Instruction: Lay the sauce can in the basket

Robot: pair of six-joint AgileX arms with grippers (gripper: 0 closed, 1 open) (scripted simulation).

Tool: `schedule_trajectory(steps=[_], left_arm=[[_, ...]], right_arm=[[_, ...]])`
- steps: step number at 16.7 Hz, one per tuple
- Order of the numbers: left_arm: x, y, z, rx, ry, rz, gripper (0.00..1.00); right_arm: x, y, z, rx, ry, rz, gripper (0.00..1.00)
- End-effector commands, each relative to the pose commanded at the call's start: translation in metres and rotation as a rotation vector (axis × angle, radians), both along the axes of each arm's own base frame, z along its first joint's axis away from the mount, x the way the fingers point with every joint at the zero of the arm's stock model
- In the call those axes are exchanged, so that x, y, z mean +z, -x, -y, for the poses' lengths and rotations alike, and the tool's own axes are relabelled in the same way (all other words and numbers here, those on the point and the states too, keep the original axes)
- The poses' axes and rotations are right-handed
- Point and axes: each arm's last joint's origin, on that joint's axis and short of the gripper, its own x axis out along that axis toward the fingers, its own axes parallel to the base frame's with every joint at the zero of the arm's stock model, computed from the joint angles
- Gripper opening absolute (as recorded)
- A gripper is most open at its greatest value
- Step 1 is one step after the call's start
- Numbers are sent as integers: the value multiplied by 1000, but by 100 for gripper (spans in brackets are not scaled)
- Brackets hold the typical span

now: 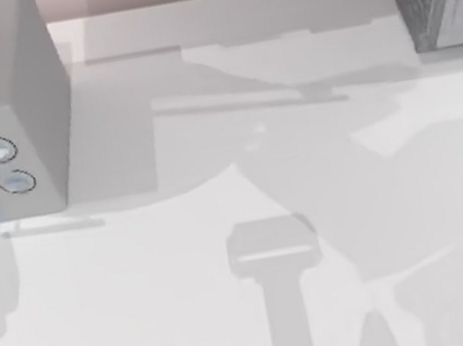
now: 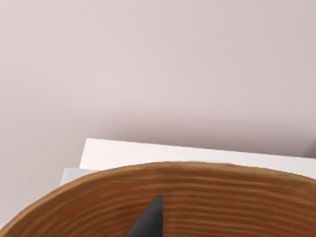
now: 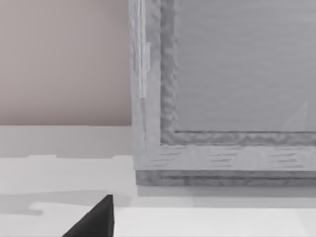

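Basket (image 2: pixel 163 197) rim lies close under L gripper, w/ one dark fingertip (image 2: pixel 150 217) over it, prob. positioned for the drop; finger state can't be told.

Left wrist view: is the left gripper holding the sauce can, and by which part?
Cannot be told. One dark fingertip shows against the wooden basket wall; no can appears between the fingers there.
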Motion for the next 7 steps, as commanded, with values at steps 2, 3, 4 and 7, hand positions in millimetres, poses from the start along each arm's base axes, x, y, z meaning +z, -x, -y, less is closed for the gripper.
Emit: schedule_trajectory(steps=[2,3,4,7], left_arm=[[0,0,0,0,0,0,100],[0,0,0,0,0,0,100],[0,0,0,0,0,0,100],[0,0,0,0,0,0,100]], right_arm=[[0,0,0,0,0,0,100],[0,0,0,0,0,0,100],[0,0,0,0,0,0,100],[0,0,0,0,0,0,100]])
